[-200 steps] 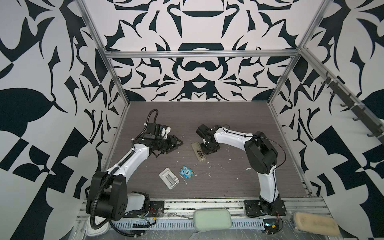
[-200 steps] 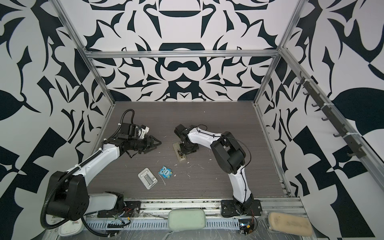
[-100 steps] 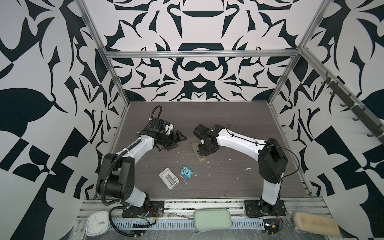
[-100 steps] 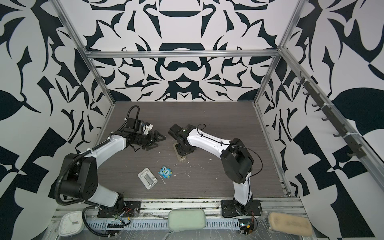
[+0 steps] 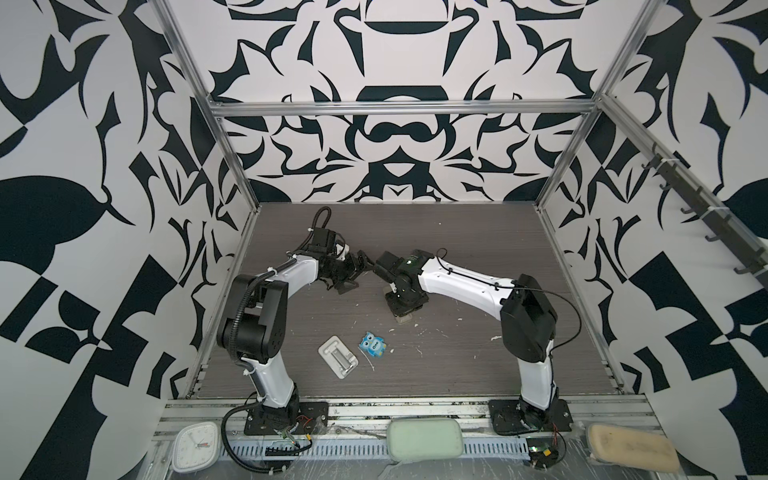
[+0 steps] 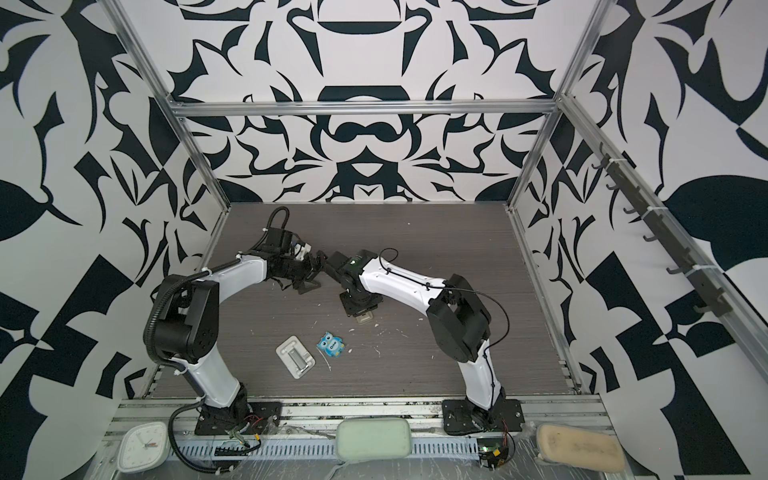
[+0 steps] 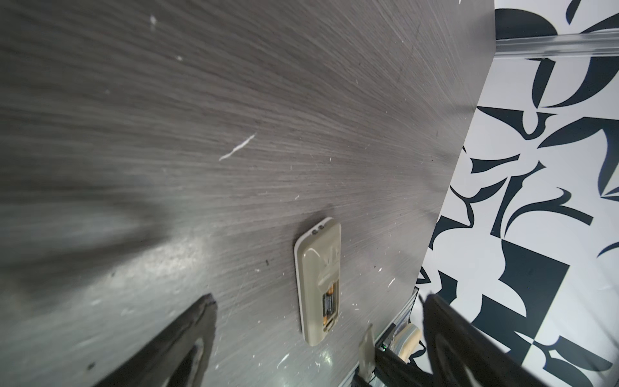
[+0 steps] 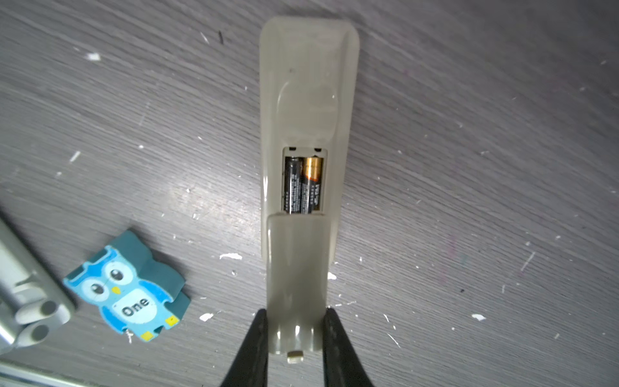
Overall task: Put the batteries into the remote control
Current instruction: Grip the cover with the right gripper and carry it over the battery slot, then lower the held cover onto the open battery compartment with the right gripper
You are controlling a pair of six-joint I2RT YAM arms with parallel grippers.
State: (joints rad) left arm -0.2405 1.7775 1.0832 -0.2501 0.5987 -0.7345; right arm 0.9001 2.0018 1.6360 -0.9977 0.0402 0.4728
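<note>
Between the black fingers of the right end effector [image 8: 295,311], closed on it, sits a flat beige plastic battery cover [image 8: 296,261]; beyond it the slim beige remote control [image 8: 308,83] lies back-up on the grey wood-grain surface [image 8: 469,167], both cylindrical batteries [image 8: 303,186] side by side in its bay; the left end effector [image 7: 316,298] gapes wide, empty.

2 batteries [image 8: 303,184], side by side. 1 remote control [image 8: 308,83]. 1 battery cover [image 8: 296,268]. 1 blue owl piece [image 8: 129,291]. 1 white tray [image 5: 325,348]. 1 clock [image 5: 195,446]. 2 foam pads [image 5: 424,436]. 2 robot arms [image 5: 291,276].
</note>
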